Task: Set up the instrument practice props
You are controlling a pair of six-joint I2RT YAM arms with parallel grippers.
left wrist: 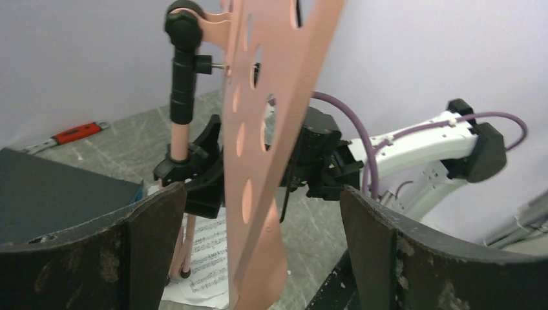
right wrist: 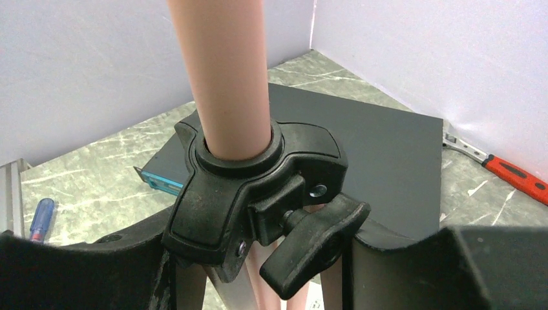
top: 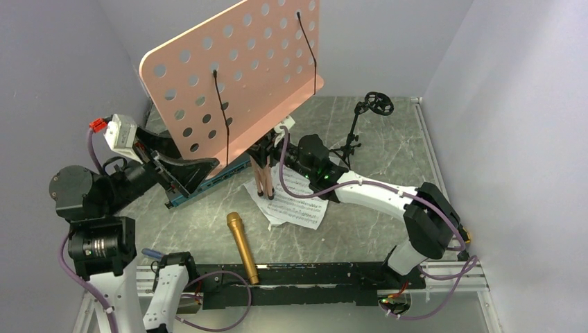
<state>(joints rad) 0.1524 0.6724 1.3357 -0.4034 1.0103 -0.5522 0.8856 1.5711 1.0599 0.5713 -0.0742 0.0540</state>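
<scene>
Nearest you, the gold microphone (top: 243,246) lies flat on the desk (top: 201,222), waiting for its holder. Beyond it, the sheet-music pages (top: 298,205) lie at the feet of the pink music stand (top: 236,76). Its legs look barely spread, so it likely can't stand alone. That explains why your right end effector (right wrist: 258,239) is clamped on the black collar (right wrist: 213,200) of the pole, keeping it upright. Your left end effector (left wrist: 262,194) gapes wide and holds nothing, its fingers either side of the tray's lower edge without touching. Farthest back, the small black mic stand (top: 360,128) stands upright.
</scene>
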